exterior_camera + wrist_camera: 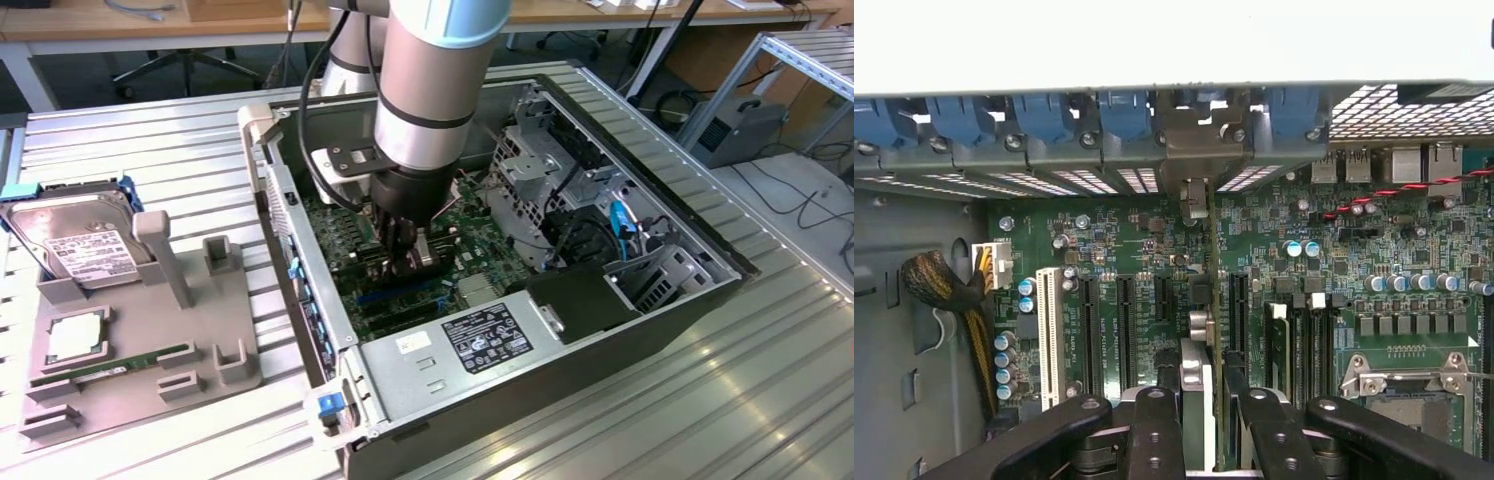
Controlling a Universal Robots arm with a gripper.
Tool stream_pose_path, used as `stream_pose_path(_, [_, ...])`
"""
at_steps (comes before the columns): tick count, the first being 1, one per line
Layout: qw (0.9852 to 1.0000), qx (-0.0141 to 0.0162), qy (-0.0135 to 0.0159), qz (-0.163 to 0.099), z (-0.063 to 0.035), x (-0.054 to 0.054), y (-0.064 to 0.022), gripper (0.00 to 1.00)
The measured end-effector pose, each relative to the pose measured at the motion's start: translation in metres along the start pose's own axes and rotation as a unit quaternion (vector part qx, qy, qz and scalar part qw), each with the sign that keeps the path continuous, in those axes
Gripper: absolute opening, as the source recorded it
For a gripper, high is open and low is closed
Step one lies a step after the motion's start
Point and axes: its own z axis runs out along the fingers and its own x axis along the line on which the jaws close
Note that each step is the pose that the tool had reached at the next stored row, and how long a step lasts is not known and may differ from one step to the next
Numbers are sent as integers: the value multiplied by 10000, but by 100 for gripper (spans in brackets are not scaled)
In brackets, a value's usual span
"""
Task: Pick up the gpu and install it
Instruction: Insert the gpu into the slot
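Observation:
My gripper (pixel 415 262) reaches down inside the open computer case (pixel 667 300), low over the green motherboard (pixel 467 225). In the wrist view my gripper (pixel 1211 405) is shut on the gpu (pixel 1212 265), a thin card seen edge-on. One black finger (pixel 1154 430) sits on each side of it. The card stands upright over the motherboard (pixel 1354 280), in line with the black expansion slots (pixel 1126 330). Its silver bracket end (pixel 1192 195) meets the case's rear slot openings. Whether its edge sits fully down in a slot is hidden.
A power supply (pixel 467 345) fills the near end of the case and a drive cage (pixel 534 180) the far side. Beside the case a grey holder (pixel 200 330) carries a hard drive (pixel 80 250), a processor (pixel 78 335) and a memory stick (pixel 127 365). Cables (pixel 954 300) lie near the slots.

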Motion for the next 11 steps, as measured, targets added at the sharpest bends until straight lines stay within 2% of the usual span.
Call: stream_pose_path(11, [10000, 0, -1, 0, 19, 0, -2, 27])
